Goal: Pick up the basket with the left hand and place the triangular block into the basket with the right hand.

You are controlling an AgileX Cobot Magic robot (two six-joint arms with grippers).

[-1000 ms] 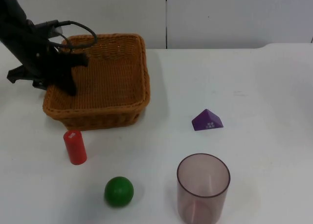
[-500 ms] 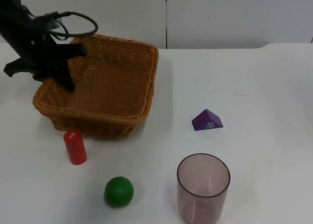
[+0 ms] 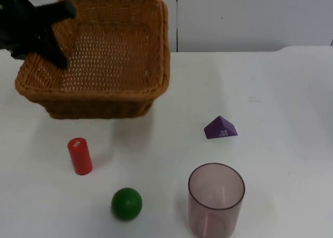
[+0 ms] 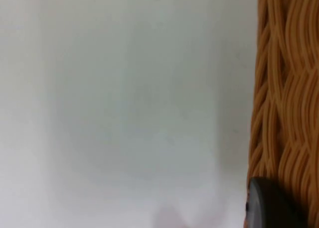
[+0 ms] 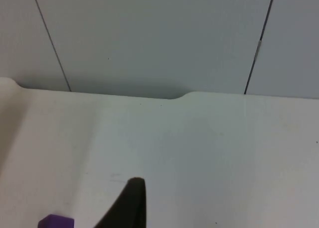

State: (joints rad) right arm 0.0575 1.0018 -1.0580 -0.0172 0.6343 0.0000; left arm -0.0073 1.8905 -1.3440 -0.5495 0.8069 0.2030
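Note:
The woven brown basket [image 3: 119,87] hangs above the table's back left, off the surface, with its open side tipped toward the camera. My left gripper [image 3: 41,56] is shut on the basket's left rim, one finger inside and the other outside. The left wrist view has that rim [image 4: 284,88] close up, with a black fingertip [image 4: 264,205] against it. The purple triangular block [image 3: 220,128] lies on the white table right of centre, apart from the basket. My right gripper [image 5: 128,205] waits over the table's right side, and the block [image 5: 56,221] lies well below it, off to its left.
A red cylinder [image 3: 79,156] stands upright in front of the basket. A green ball [image 3: 126,203] lies nearer the front edge. A translucent brownish cup [image 3: 216,199] stands in front of the block. The grey partition wall [image 3: 250,14] closes off the back.
The left gripper has lifted the basket off the table, up and slightly left. The basket now tilts toward the camera. The block, cylinder, ball and cup have stayed put.

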